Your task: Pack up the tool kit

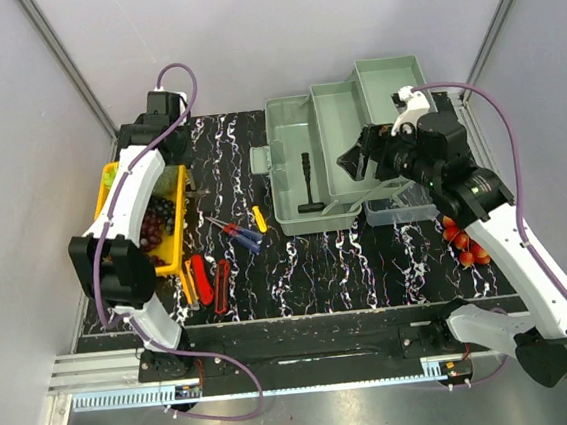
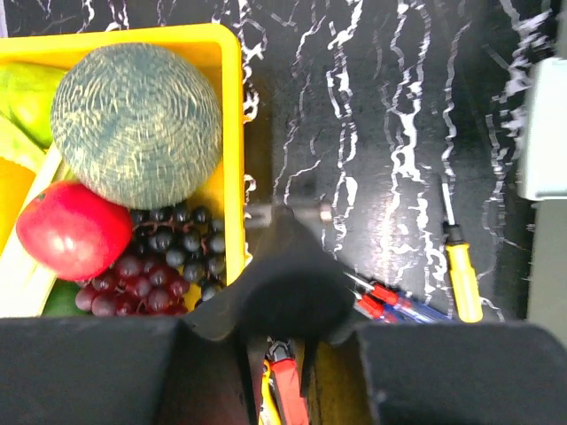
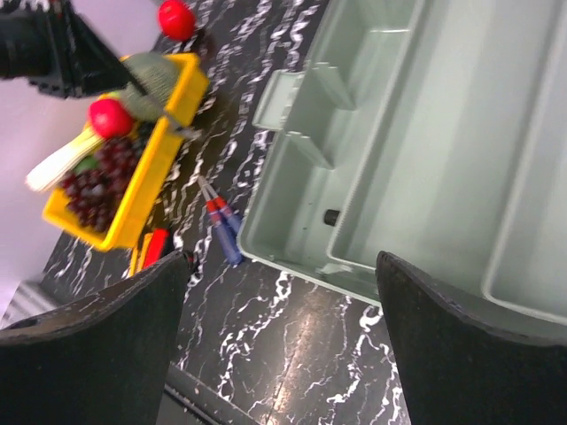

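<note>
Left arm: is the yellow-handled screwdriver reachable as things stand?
Probably yes. The yellow-handled screwdriver lies alone on the open mat beside the left end effector, nothing standing in the way; the yellow tray sits on the other side.

Black left end effector [image 2: 283,266] points down, its grip unclear; black right end effector [image 3: 282,266] hangs spread wide, empty

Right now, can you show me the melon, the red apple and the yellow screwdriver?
melon [image 2: 135,124], left wrist view, middle of its netted rind.
red apple [image 2: 73,230], left wrist view, middle of its skin.
yellow screwdriver [image 2: 463,282], left wrist view, its handle.
</note>
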`<state>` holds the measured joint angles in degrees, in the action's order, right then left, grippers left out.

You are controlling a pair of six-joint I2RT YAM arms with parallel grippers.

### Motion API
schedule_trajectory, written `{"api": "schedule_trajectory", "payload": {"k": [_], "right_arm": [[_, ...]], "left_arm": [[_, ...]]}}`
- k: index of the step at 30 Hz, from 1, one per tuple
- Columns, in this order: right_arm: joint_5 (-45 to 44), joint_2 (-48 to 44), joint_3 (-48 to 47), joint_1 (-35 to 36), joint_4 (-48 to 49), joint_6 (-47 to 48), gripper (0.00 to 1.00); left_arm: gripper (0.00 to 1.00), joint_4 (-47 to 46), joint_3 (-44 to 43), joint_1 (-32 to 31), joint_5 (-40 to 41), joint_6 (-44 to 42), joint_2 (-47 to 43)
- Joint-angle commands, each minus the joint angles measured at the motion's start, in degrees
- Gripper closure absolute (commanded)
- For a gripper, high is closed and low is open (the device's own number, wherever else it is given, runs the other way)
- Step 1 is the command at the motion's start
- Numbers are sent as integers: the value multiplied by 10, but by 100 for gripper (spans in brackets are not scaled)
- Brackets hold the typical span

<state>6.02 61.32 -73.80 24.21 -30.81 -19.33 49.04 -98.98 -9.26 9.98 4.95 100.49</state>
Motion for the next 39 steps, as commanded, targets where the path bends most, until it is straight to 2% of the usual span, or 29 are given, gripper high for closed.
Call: {"api": "schedule_trajectory", "payload": {"k": [1,5,11,16,17,18,20,21,26,32,39], "right_arm": [[128,25,-29,-1,61,29,8],[205,33,3,4,157,13,7],[221,58,1,13,217,3,6],[211,64,9,15,229,-5,6],[208,62,15,15,230,-8,6],[204,59,19,15,230,-10,6],[193,54,30,15,228,-14,6],[188,50,34,15,226,-15,6],[163,29,53,15,212,-19,6],[131,6,74,15,197,-20,6],[102,-8,81,15,171,-17,6]], "left_arm": [[100,-39,-44,-24,-34,23,-78],[100,-56,-63,-45,-97,54,-128],[100,-80,-50,-66,-116,75,-166],[99,-89,4,-66,11,79,-167],[90,-89,12,-66,35,84,-164],[75,-90,25,-66,56,87,-159],[58,-93,42,-65,93,102,-150],[44,-93,52,-64,112,110,-145],[22,-122,98,-43,147,167,-123],[20,-171,103,-9,175,209,-52],[10,-221,78,16,208,212,15]]}}
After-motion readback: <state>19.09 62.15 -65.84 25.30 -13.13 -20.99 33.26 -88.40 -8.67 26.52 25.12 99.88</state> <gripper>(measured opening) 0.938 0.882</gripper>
